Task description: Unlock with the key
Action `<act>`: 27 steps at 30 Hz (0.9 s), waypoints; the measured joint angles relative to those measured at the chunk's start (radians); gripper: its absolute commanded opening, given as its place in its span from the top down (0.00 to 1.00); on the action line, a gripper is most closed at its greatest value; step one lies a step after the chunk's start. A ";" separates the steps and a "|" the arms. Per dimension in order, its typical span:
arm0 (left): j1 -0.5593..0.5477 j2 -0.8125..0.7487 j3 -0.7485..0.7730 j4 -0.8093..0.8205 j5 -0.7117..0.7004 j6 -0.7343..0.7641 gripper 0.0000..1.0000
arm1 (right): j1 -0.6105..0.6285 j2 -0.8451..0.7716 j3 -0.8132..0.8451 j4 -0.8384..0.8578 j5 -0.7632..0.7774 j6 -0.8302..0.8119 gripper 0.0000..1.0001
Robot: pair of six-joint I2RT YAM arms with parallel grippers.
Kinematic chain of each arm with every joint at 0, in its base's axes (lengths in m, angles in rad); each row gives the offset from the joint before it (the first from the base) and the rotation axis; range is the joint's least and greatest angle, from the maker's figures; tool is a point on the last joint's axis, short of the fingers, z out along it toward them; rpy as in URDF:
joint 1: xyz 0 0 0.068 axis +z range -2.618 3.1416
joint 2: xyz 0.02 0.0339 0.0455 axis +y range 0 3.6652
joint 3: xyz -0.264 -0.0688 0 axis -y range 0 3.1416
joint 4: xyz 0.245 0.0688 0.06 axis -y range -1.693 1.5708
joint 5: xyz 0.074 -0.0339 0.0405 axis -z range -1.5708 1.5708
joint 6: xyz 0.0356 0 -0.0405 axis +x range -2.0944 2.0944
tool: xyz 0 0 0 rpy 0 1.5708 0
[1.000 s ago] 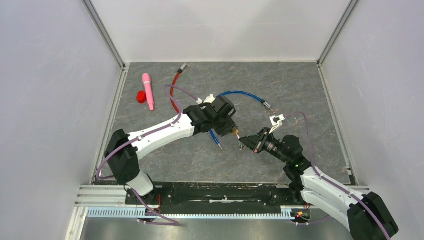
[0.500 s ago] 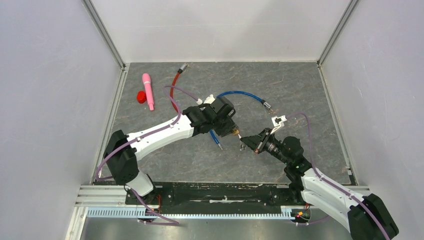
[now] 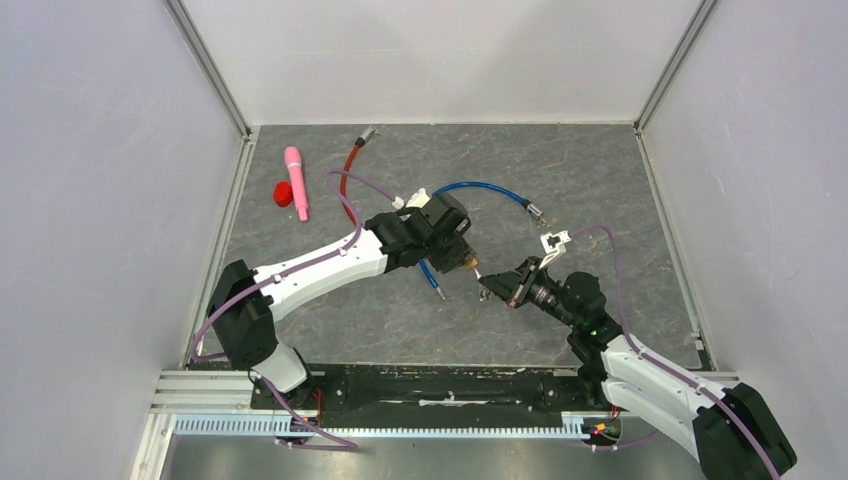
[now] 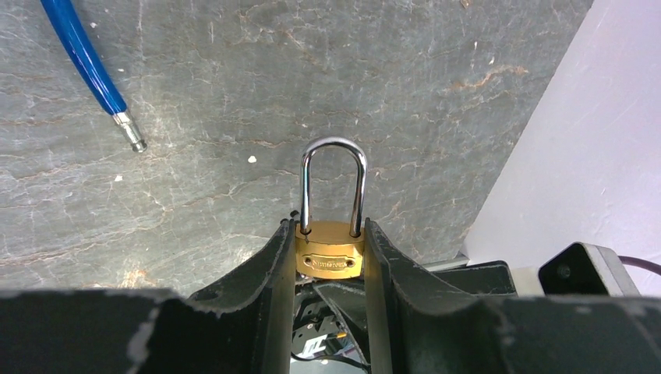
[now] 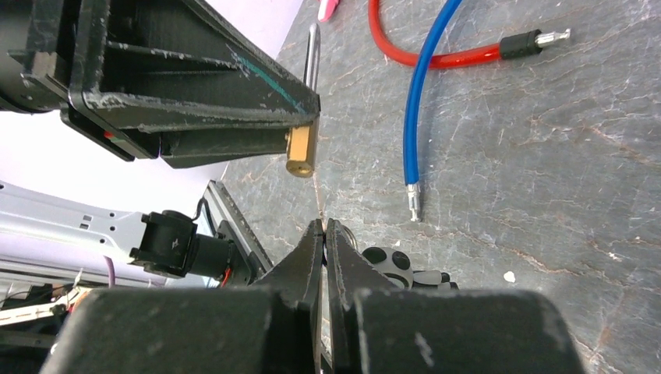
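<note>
Left end effector (image 4: pixel 329 231) clamps rectangular brass padlock (image 4: pixel 330 257).

Grey stone-patterned table (image 3: pixel 600 180) bears: pink rod (image 3: pixel 296 183), small red piece (image 3: pixel 283 194) just beside it, red cable (image 3: pixel 347 185), blue cable (image 3: pixel 480 187).

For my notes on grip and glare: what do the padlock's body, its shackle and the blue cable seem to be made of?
The padlock body looks like brass: yellow-gold, satin, with a stamped label. Its shackle looks like polished steel, perhaps plated: silvery, with bright reflections. The blue cable seems sleeved in glossy plastic or rubber, with a small metal tip.
</note>
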 measured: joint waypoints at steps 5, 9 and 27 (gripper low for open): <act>0.000 -0.003 0.000 0.001 -0.032 0.000 0.98 | 0.000 0.011 0.000 0.007 -0.029 0.000 1.00; 0.000 -0.008 0.000 0.002 -0.058 0.000 0.98 | 0.000 0.011 0.000 0.014 -0.039 0.000 1.00; -0.008 -0.018 -0.008 0.038 -0.071 0.000 0.98 | 0.000 0.005 0.000 0.045 -0.030 0.035 1.00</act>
